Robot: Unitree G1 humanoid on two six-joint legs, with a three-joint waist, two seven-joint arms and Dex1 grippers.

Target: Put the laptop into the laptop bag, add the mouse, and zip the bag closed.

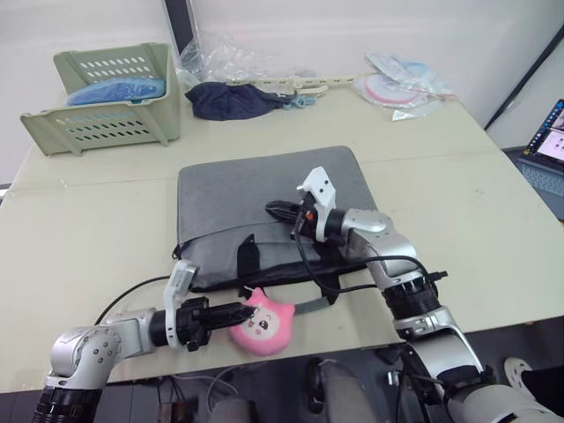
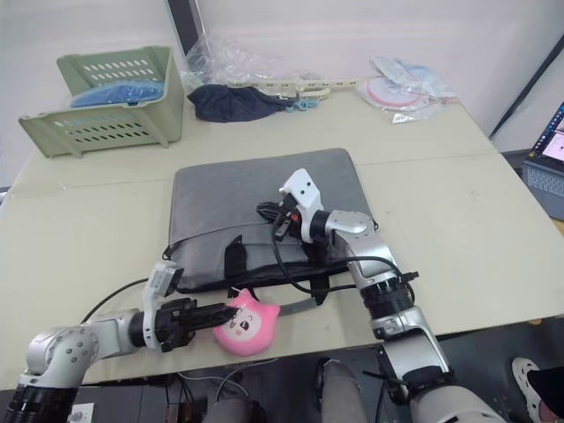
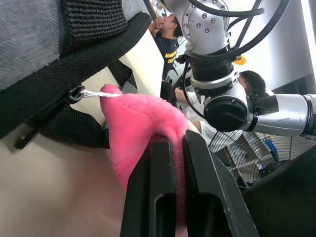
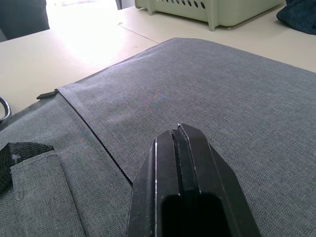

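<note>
Laptop bag (image 1: pixel 264 189) flat, long axis along tabletop's (image 1: pixel 458 203) front edge, handles (image 1: pixel 248 256) frontward; left gripper (image 1: pixel 236 314) clenched on pink plush toy (image 1: pixel 262 324), right gripper (image 1: pixel 275 209) closed, empty, over bag.

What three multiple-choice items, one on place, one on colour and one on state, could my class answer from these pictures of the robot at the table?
1. Where does the green basket stand?
A. far left corner of the table
B. on the laptop bag
C. beside the right gripper

2. What colour is the plush toy?
A. blue
B. pink
C. grey

3. What is the left gripper doing?
A. open over the basket
B. shut on the bag's handle
C. shut on the plush toy

Answers:
1 A, the head views show it there.
2 B, plainly pink.
3 C, the left wrist view shows pink plush pinched between the fingers.
</note>
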